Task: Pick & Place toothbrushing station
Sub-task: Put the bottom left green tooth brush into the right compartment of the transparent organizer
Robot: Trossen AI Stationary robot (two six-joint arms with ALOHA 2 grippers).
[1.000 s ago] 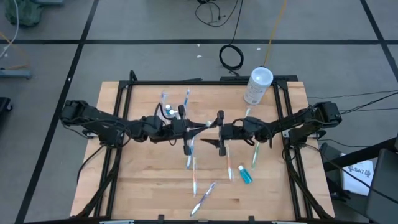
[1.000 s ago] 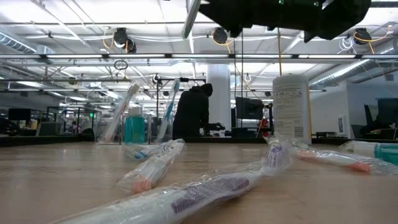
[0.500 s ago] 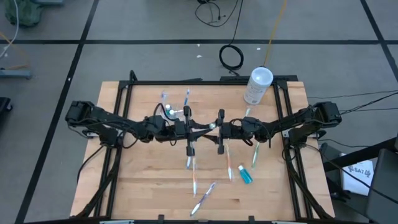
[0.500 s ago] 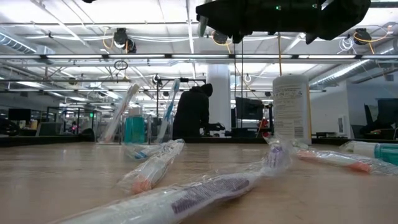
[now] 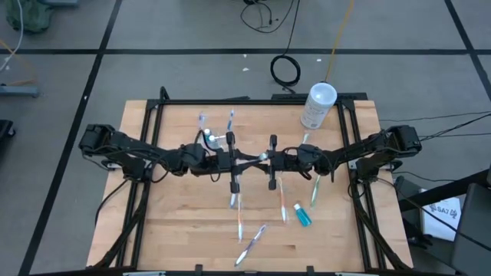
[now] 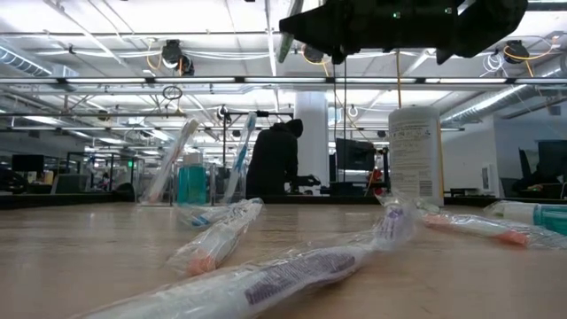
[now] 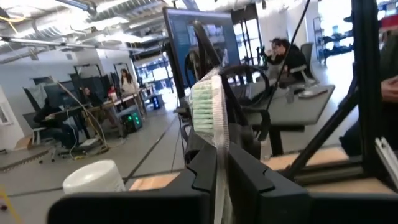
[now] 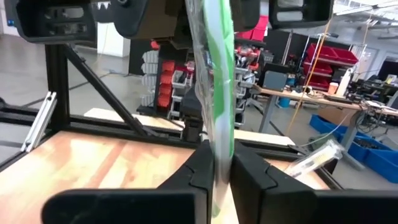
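Wooden table [image 5: 176,222] seen from above: the clear cup [image 5: 209,139] is standing upright toward the far side, left of centre, its long axis vertical and its mouth facing up, with brushes poking out of it. A white canister [image 5: 318,106] is sitting at the far right. Both arms are stretching level toward the middle. The left gripper [image 5: 245,160] and right gripper [image 5: 262,158] are meeting tip to tip, each pinching the same wrapped green toothbrush [image 5: 254,159] above the boards, just beside the cup and apart from it.

Low view: the cup is standing on the far left, a teal bottle inside it, and a person [image 6: 273,159] is bending over a desk behind. Loose wrapped toothbrushes [image 6: 217,235] are lying in front.

Left wrist view: the fingers [image 7: 198,177] are squeezing the wrapper below the bristle head.

Right wrist view: the fingers [image 8: 199,168] are pressing together on the green handle, which is rising upright between them.
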